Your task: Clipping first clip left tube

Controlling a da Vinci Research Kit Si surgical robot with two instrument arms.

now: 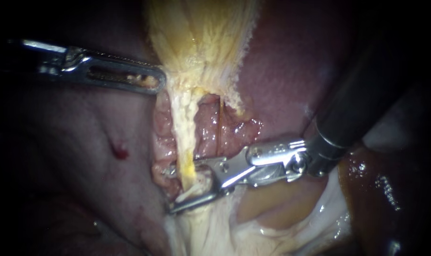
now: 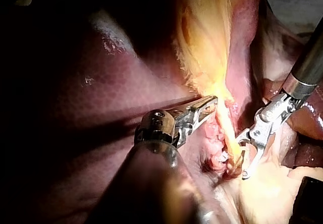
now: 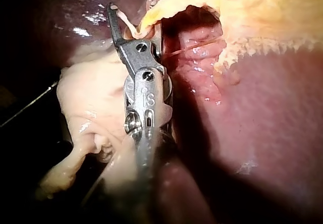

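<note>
The yellow gallbladder point(image 1: 201, 38) narrows downward into a pale left tube point(image 1: 187, 132); a thin right tube point(image 1: 220, 128) runs beside it. My right instrument point(image 1: 172, 189) enters from the upper right, and its jaws stand open, one on each side of the left tube's lower end. The wrist views show the same: right instrument point(image 2: 238, 161) point(image 3: 131, 12) with the tube crossing the gap between its jaws. My left instrument point(image 1: 158, 81) point(image 2: 212, 103) comes in from the left and is shut on the gallbladder's edge, just above the tubes.
Dark red liver point(image 1: 296, 71) lies to the right of the gallbladder and behind the tubes. Pale, wet tissue point(image 1: 215, 232) spreads below the right instrument's jaws. A small red blood spot point(image 1: 120, 151) marks the tissue on the left.
</note>
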